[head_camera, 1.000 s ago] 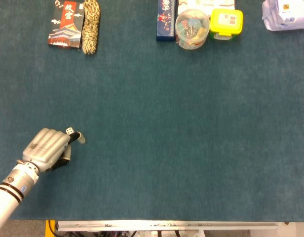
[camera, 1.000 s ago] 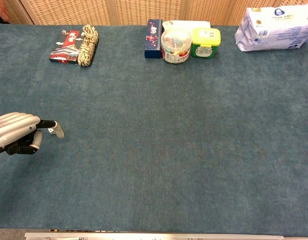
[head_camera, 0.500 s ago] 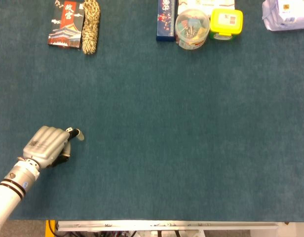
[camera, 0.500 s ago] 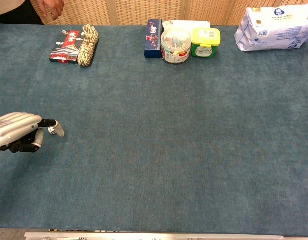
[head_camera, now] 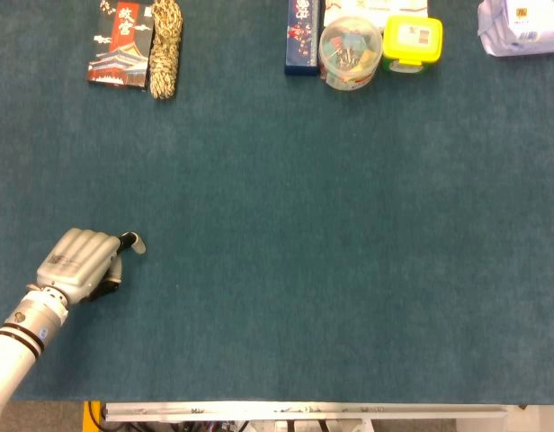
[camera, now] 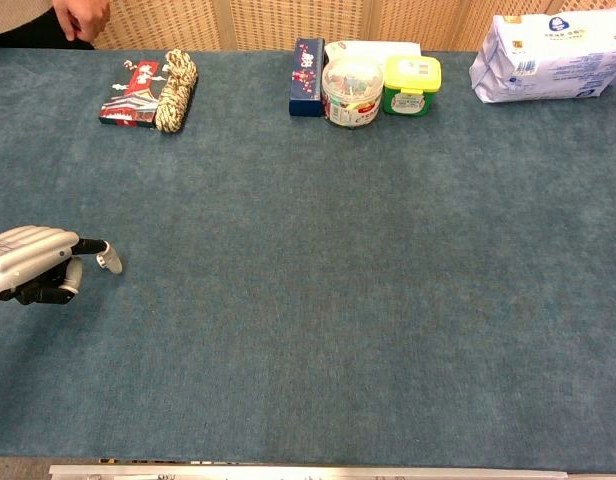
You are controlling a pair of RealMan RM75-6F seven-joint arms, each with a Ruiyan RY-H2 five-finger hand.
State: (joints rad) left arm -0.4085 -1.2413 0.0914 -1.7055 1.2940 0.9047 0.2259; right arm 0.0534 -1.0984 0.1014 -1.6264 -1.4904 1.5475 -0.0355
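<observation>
My left hand (head_camera: 77,261) lies low over the teal table (head_camera: 295,234) near its front left corner, and shows in the chest view too (camera: 28,260). Its fingers are curled in. One finger and the thumb reach right and pinch a small white die (camera: 108,260), which is mostly hidden now; in the head view only a pale bit shows at the fingertips (head_camera: 138,244). My right hand is in neither view.
Along the far edge lie a red-and-black box (head_camera: 121,40), a coil of rope (head_camera: 166,45), a blue box (head_camera: 302,36), a clear tub of clips (head_camera: 350,54), a yellow-lidded jar (head_camera: 412,43) and a white bag (head_camera: 520,27). A person's hand (camera: 83,15) shows at far left.
My left hand has drawn slightly left and back and turned, so the die that showed plainly at its fingertips is now nearly hidden. The person's hand came into view.
</observation>
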